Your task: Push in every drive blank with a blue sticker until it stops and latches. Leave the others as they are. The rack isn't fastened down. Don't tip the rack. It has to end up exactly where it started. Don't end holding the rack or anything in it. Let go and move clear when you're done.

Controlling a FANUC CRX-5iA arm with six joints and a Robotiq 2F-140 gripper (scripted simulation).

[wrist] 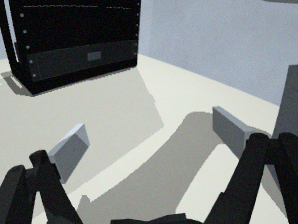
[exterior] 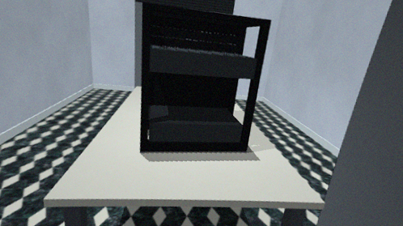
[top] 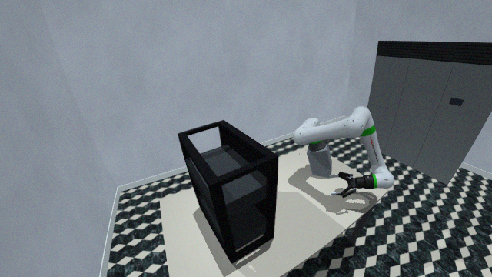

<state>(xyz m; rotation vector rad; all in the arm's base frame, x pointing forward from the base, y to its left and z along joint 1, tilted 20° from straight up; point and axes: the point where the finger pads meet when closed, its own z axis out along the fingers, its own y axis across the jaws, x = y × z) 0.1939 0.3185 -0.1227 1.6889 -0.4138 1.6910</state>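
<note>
A black open-frame rack [top: 230, 188] stands on the white table, seen from the back in the exterior view [exterior: 196, 79] and from its front face in the wrist view [wrist: 73, 23]. Dark grey rack-wide boxes [exterior: 201, 63] sit in it at an upper and a lower level. My gripper [top: 343, 185] is open and empty, low over the table near the arm's base, well apart from the rack. Its fingers show in the wrist view [wrist: 149, 156].
The arm's grey base [top: 320, 161] stands on the table behind the gripper. A tall grey cabinet [top: 430, 104] stands at the right wall. The table edge [exterior: 186, 205] lies behind the rack's back side. The floor is checkered.
</note>
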